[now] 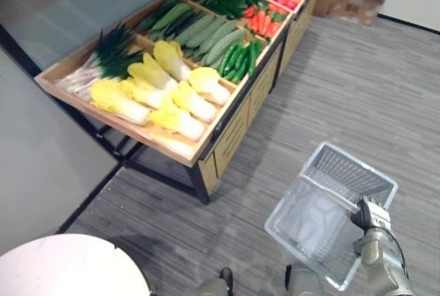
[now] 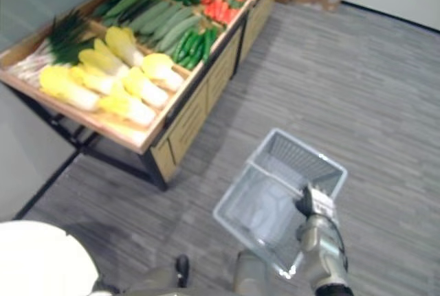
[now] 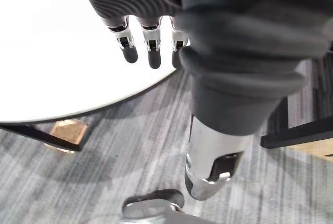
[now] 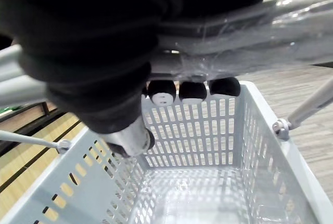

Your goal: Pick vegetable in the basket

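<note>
Nearest, the left hand hangs beside a round white table, fingers loosely straight and holding nothing. To the robot's right, the right hand has its fingers curled round the handle of a grey mesh basket, carried above the carpet; its floor appears bare. Beyond, the wooden bench displays pale cabbages, leeks, cucumbers and carrots. Judged progress: no vegetable is picked yet, so approach, grasp and deposit all remain.
</note>
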Controlling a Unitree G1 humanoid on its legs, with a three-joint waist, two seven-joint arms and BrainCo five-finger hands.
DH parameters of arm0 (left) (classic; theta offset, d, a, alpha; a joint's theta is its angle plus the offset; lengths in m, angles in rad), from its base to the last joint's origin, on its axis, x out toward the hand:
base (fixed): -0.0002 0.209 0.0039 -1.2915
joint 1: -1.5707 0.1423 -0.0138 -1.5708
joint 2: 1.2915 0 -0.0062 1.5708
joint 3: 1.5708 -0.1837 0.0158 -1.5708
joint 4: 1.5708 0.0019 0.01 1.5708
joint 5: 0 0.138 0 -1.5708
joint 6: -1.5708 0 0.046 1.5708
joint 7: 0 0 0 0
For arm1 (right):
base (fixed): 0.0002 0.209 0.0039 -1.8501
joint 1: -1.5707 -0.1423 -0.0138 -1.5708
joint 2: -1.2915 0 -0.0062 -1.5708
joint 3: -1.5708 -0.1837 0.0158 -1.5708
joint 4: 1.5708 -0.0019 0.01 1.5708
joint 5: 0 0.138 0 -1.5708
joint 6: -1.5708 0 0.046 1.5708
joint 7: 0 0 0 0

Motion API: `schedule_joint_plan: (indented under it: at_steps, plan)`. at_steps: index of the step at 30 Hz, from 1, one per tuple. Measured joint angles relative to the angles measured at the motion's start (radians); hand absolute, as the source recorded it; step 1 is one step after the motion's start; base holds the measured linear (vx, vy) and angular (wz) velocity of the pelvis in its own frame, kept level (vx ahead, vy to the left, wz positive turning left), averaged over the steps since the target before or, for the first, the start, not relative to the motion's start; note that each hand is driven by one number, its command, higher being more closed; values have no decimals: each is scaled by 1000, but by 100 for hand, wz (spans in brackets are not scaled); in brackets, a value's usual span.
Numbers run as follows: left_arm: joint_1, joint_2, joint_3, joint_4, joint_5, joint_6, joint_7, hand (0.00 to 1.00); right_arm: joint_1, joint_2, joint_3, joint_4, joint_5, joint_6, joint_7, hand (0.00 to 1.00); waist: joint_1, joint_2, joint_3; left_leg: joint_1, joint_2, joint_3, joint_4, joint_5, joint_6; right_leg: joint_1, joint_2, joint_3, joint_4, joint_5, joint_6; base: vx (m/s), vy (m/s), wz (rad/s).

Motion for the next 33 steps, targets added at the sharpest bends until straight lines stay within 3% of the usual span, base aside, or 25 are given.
schedule_joint_plan:
  at_steps: [1, 4, 7, 8, 9, 10, 11, 12, 14, 15, 18, 22, 25, 29, 31, 33]
  plan:
    - [0, 0, 1, -1, 1, 1, 0, 0, 0, 1, 0, 0, 0, 0, 0, 100, 0, 0, 0, 4, 5, -9, 0, -1, -2, 5, 7, 11, -66, 2, 2, 299, -214, 51]
    - [0, 1, 1, -5, 29, 2, 0, 0, 1, 2, -1, 0, 0, -1, 0, 100, -3, -20, -1, 9, 22, -62, 0, -43, -55, 11, 22, 104, -343, 31, 45, 228, -280, 58]
    - [12, 19, 18, 5, 37, 6, -1, 0, 2, 38, 0, -1, -1, -3, 1, 100, 2, -78, 0, 14, 28, -98, 28, -110, -133, 33, -11, 110, -514, 40, 52, 241, -507, 45]
    - [2, 21, 22, 34, 40, 11, -2, 0, 1, 43, -1, 3, -1, -6, 2, 100, 1, -71, 10, 17, 49, -125, 50, -143, -170, 41, -1, 76, -499, 101, 116, 164, -500, 46]
    - [0, -16, 20, 46, 40, 12, -3, 0, 2, 29, -17, -7, -1, -5, 0, 100, -4, -30, 5, 14, 103, -161, 36, -147, -178, 39, 50, 32, -461, 65, 87, 155, -492, 45]
    - [-1, -20, 24, 50, 42, 12, 0, 0, 2, 25, -25, -8, -1, -5, 1, 100, -4, -16, 1, 24, 122, -175, 22, -144, -179, 30, 66, 17, -427, 41, 73, 153, -450, 50]
    - [-2, -22, 25, 53, 46, 10, -3, 0, 7, 20, -33, -8, -1, -4, 1, 100, -4, 7, -11, 40, 146, -201, 1, -114, -207, 11, 76, -17, -347, -16, 54, 164, -451, 55]
    - [-1, -24, 29, 54, 52, 10, -1, 0, 16, 15, -34, -8, -1, 0, 1, 100, -6, 6, -10, 45, 154, -212, -7, -93, -221, 10, 73, -44, -303, -51, 45, 161, -425, 77]
    - [5, -30, 52, 52, 56, 9, -1, 0, 28, 3, -32, -5, 0, 3, 1, 100, -8, 9, -13, 20, 161, -240, 19, -54, -231, 23, 66, -103, -265, -90, 28, 142, -348, 96]
    - [5, -37, 57, 53, 53, 9, 0, 0, 29, -1, -30, -1, 1, 4, 4, 100, -13, 16, -17, -42, 159, -274, 100, -36, -216, 47, 55, -159, -274, -103, 12, 166, -338, 127]
    - [5, -41, 51, 51, 51, 10, 1, 0, 39, -7, -26, -1, 6, 2, 7, 100, -23, 24, -16, -125, 155, -266, 205, 39, -224, 115, 45, -259, -306, -100, 1, 95, -184, 99]
    - [2, -39, 7, 39, 54, 9, 10, 0, 46, -17, -30, -4, 31, -26, 2, 100, -30, 33, -16, -133, 160, -77, 89, 182, -205, 169, -2, -359, -359, -99, -3, 54, -149, 76]
    - [-2, -56, -23, 38, 55, 8, 24, 0, 35, -25, -30, -2, 31, -25, -7, 100, -26, 80, -14, -99, 174, -32, -30, 189, -198, 164, 7, -395, -374, -86, 2, 26, -13, 45]
    - [-2, -48, -41, 44, 56, 9, 29, 0, 17, -23, 9, 3, 30, -25, -8, 100, -25, 83, -14, -77, 187, -12, -99, 142, -219, 144, 25, -386, -393, -58, 19, 2, 73, -8]
    - [-3, -39, -56, 44, 63, 8, 27, 0, 13, -20, 9, 8, 29, -25, -8, 100, -23, 76, -12, -57, 178, 15, -98, 86, -216, 145, 17, -360, -393, -46, 38, 2, 145, -31]
    - [-3, -17, -60, 58, 74, 9, 17, 0, -2, 15, 14, 33, 26, -23, -7, 100, -15, 35, -10, -32, 145, 67, -92, 66, -200, 150, -2, -300, -433, -4, 60, 4, 180, -57]
